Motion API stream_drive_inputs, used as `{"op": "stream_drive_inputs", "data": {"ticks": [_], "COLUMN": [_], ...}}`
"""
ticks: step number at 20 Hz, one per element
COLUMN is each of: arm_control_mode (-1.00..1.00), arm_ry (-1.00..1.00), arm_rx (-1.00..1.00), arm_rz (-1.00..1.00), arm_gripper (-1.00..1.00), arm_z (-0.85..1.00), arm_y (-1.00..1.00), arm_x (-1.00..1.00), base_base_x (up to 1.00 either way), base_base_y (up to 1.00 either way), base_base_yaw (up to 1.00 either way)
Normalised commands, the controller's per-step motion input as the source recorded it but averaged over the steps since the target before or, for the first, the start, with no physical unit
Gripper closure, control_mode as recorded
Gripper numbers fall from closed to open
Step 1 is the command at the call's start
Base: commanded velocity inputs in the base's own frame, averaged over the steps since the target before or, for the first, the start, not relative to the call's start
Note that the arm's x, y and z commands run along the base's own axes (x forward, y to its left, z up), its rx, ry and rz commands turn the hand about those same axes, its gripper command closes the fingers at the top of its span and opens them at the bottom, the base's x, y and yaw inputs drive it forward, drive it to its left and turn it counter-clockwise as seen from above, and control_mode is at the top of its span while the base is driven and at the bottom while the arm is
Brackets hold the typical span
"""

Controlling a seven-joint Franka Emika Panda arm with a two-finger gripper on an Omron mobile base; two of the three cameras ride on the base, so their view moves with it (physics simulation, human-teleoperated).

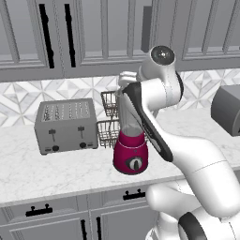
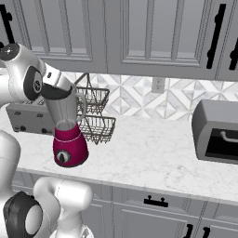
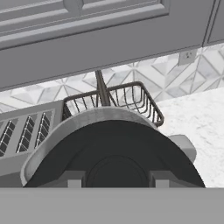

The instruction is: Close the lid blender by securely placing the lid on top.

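While I watch from the base cameras, a long marble counter [image 2: 153, 153] runs under grey wall cabinets [image 2: 139, 37]. At its right end I see a big dark grey box-shaped appliance [image 2: 216, 132]. Left of centre sits a silver toaster [image 1: 65, 125], and just beside it a two-tier wire basket [image 2: 95, 121] stands against the tiled wall. In front of the basket, near the counter's front edge, stands the blender [image 2: 69, 135], with its red base and clear jar upright. My white arm reaches over the jar. My gripper [image 2: 55, 84] is closed on the dark lid [image 3: 116, 159], which sits at the jar's mouth, slightly tilted. I cannot tell whether it is fully seated.
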Motion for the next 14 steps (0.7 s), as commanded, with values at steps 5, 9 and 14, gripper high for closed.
{"op": "stream_drive_inputs", "data": {"ticks": [5, 9, 14], "arm_control_mode": [-1.00, -1.00, -1.00], "arm_ry": [0.00, 0.00, 0.00], "arm_rx": [-0.02, -0.01, -0.01], "arm_rz": [0.00, 0.00, 0.00], "arm_gripper": [1.00, 1.00, 1.00], "arm_z": [0.00, 0.00, 0.00], "arm_y": [0.06, 0.05, 0.06], "arm_x": [0.19, 0.14, 0.16], "base_base_x": [0.00, 0.00, 0.00], "base_base_y": [0.00, 0.00, 0.00], "base_base_yaw": [0.00, 0.00, 0.00]}}
